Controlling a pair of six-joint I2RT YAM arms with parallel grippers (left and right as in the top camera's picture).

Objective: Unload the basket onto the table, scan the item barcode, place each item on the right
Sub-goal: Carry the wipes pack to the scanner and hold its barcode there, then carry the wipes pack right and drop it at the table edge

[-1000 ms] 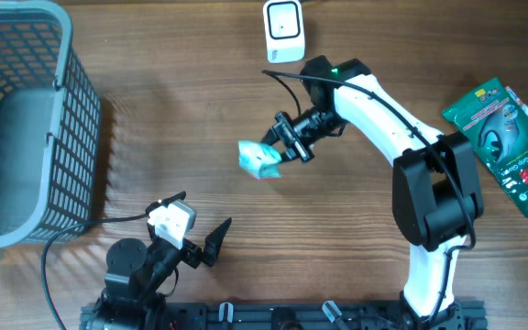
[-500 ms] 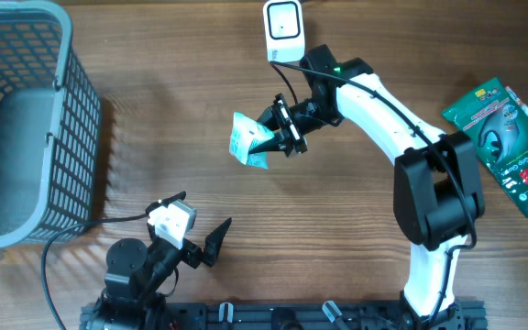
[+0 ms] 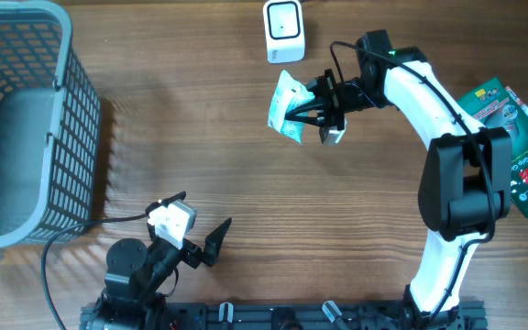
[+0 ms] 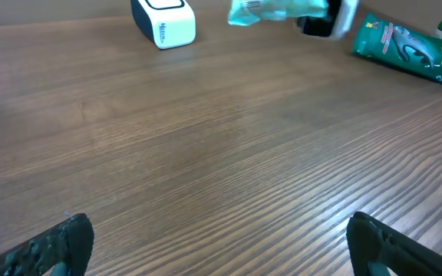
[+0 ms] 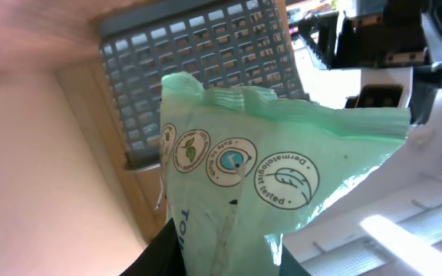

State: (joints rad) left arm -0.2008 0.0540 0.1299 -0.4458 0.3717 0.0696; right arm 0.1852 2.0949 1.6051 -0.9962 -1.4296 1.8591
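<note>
Near edge: left gripper sits low by its base, jaws spread wide, nothing between them. In the left wrist view its two dark fingertips frame bare wooden table.

Mid-table, right of centre: right gripper is clamped on a pale green wipes packet. The packet is pinched at one end and lifted off the wood, with its free end pointing toward the left side. The right wrist view shows the packet's face close up, with a row of round seals, one reading "Dermatologically tested".

Far edge: white barcode scanner stands just beyond the packet, not touching it.

Far left: grey mesh basket. Far right: green blister pack lies flat, well apart from the scanner.
</note>
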